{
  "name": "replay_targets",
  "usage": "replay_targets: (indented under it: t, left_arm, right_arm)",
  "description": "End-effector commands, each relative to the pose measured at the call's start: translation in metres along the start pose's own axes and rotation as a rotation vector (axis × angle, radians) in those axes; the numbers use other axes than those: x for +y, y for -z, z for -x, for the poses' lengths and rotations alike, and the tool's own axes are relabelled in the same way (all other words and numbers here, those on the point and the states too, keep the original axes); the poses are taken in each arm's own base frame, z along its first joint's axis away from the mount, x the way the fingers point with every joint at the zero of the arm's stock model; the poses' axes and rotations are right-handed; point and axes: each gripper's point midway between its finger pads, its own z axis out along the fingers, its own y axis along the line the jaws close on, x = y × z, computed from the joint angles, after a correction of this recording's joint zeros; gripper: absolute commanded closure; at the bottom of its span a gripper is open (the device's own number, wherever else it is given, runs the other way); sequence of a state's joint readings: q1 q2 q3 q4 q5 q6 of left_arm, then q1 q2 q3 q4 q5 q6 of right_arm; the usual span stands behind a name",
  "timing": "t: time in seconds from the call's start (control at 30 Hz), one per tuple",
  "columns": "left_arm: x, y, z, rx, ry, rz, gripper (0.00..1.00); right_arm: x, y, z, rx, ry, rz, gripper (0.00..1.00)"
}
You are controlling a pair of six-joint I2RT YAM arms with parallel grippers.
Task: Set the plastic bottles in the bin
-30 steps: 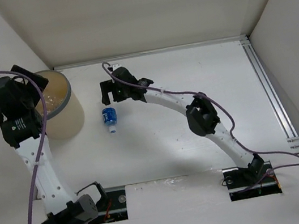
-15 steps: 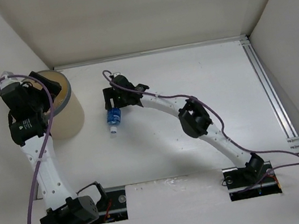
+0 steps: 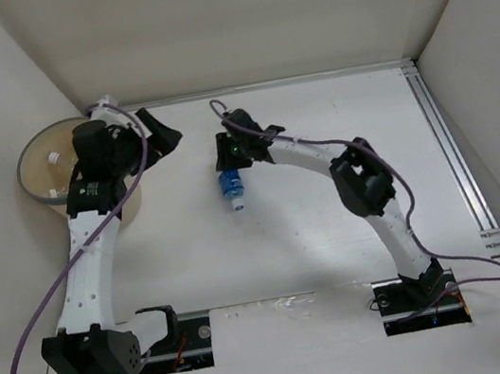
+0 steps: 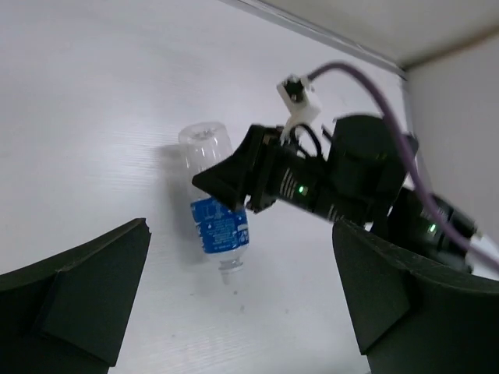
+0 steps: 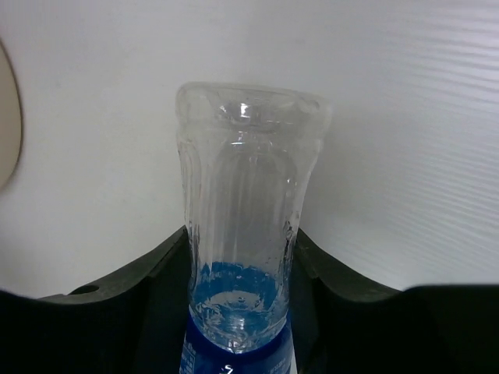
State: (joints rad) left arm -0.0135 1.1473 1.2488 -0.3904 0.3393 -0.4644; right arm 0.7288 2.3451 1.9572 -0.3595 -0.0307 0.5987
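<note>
Grips a clear, blue-labelled bottle (image 5: 243, 195) in the right end effector (image 3: 230, 169), fingers (image 5: 148, 300) snug against both sides of its body, neck pointing toward the near edge, out over the middle of the bench (image 3: 333, 221) and well right of the bin (image 3: 28, 152). Hard to say whether it's lifted or resting on the bench. Spreads the left end effector (image 3: 157, 137) wide with nothing in it, just beside the bin's right wall, wrist camera looking across at that bottle.

Overhead and wrist views, common bottle (image 3: 230, 186)
</note>
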Motion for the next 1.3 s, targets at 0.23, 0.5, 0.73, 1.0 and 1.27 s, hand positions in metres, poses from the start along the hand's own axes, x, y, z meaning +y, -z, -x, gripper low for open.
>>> replay_targets:
  t: [0.23, 0.5, 0.73, 1.0, 1.27]
  left_arm:
    - [-0.167, 0.001, -0.096, 0.214, -0.18, -0.835, 0.0]
    - [-0.244, -0.006, -0.151, 0.323, -0.213, -1.061, 0.0]
    - [-0.274, 0.001, -0.135, 0.241, -0.166, -1.151, 0.0]
    - [-0.275, 0.004, -0.137, 0.238, -0.136, -1.186, 0.0]
    - [-0.281, 0.013, -0.13, 0.213, -0.099, -1.248, 0.0]
  right_arm:
    - [-0.045, 0.255, 0.173, -0.499, 0.059, 0.358, 1.0]
    - [0.013, 0.37, 0.135, -0.606, 0.21, 0.863, 1.0]
    - [0.024, 0.404, 0.109, -0.636, 0.235, 1.04, 1.0]
    - [0.034, 0.416, 0.096, -0.653, 0.226, 1.155, 1.0]
    - [0.056, 0.414, 0.094, -0.652, 0.192, 1.22, 1.0]
